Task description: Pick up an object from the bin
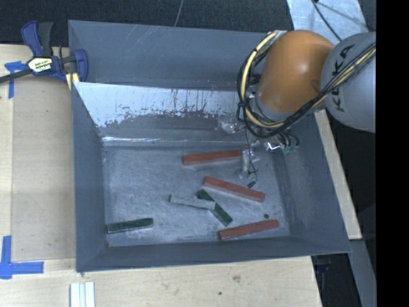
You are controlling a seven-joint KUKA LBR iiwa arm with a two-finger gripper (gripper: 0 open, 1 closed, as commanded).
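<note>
My gripper hangs low in the right half of the bin, under the orange-covered wrist. It stands at the right end of a red-brown stick that lies almost level across the bin's middle. Just below the gripper lies a second red-brown stick, slanting down to the right. I cannot make out whether the gripper touches either stick, and nothing shows as held in it.
A third red-brown stick lies near the front wall at the right. A pale grey stick and a dark green stick cross near the middle front. Another dark green stick rests at the front left.
</note>
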